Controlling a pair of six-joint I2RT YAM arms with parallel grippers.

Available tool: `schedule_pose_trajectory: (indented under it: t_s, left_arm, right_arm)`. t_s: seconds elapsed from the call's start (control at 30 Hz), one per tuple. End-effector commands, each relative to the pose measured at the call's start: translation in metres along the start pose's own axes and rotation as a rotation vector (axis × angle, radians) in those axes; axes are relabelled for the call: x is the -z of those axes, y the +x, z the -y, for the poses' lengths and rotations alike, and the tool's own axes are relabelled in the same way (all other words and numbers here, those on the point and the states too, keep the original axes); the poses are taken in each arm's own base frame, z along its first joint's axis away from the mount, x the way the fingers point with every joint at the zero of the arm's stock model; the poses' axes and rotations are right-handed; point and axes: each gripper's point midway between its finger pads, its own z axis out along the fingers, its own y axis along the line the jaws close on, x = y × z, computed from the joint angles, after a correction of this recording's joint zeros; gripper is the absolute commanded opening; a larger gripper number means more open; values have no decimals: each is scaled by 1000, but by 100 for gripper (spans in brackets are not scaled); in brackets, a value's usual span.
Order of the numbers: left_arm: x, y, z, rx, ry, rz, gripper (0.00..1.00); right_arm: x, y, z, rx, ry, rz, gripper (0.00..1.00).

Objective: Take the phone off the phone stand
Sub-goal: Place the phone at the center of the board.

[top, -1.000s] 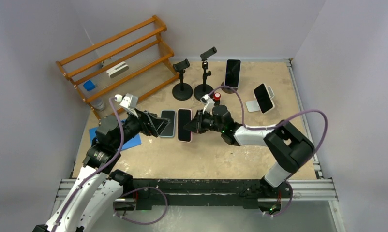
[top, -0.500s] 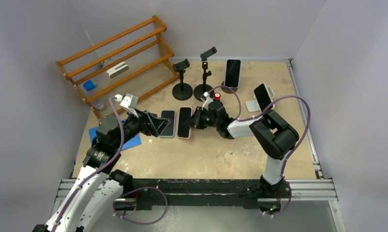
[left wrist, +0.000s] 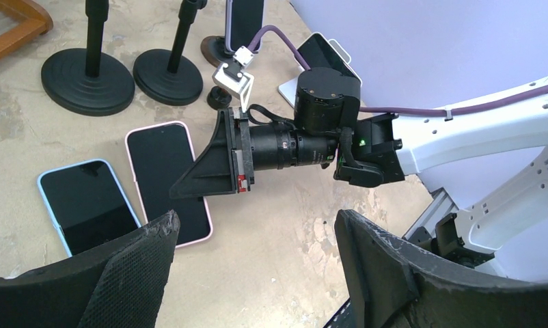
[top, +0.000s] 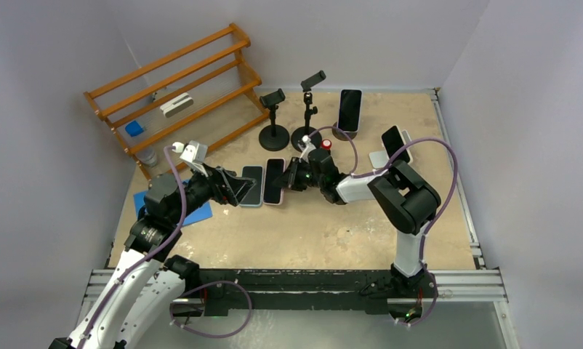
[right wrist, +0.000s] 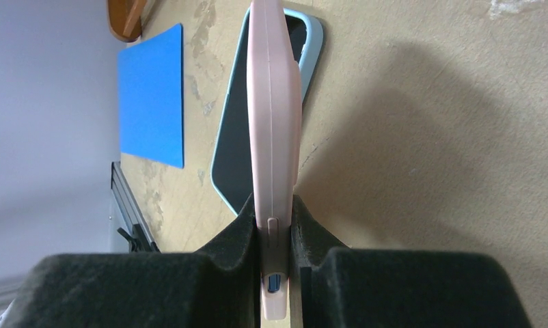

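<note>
My right gripper (right wrist: 275, 225) is shut on the long edge of a pink-cased phone (right wrist: 275, 102), which I see edge-on between the pads. From above, this phone (top: 274, 182) sits flat and low over the table, close beside a blue-cased phone (top: 252, 186) lying face up. I cannot tell whether it touches the table. My left gripper (left wrist: 256, 222) hangs open and empty just left of both phones. Two black phone stands (top: 273, 120) (top: 307, 109) stand empty behind them.
A dark phone (top: 350, 110) leans on a round stand at the back, and another (top: 395, 147) on a white stand at the right. A wooden rack (top: 179, 87) fills the back left. A blue mat (top: 198, 212) lies by my left arm, and a small red-topped object (top: 325, 145) behind my right wrist.
My right arm has lowered the pink-cased phone, close beside the blue-cased phone. The left arm has not moved.
</note>
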Motion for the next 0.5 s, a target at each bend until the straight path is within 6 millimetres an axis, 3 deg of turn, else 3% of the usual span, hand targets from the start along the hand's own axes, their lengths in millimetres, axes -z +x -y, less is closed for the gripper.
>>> schedule_pose_trajectory:
  t_s: [0.0, 0.2, 0.47]
  left_arm:
    - [4, -20, 14, -40, 42, 52, 82]
    - [3, -20, 14, -38, 42, 50, 82]
    - [2, -19, 13, -36, 41, 44, 82]
  right_arm:
    - [-4, -26, -26, 25, -63, 60, 5]
    - [-5, -24, -21, 24, -43, 55, 21]
    - [-4, -23, -12, 25, -3, 56, 30]
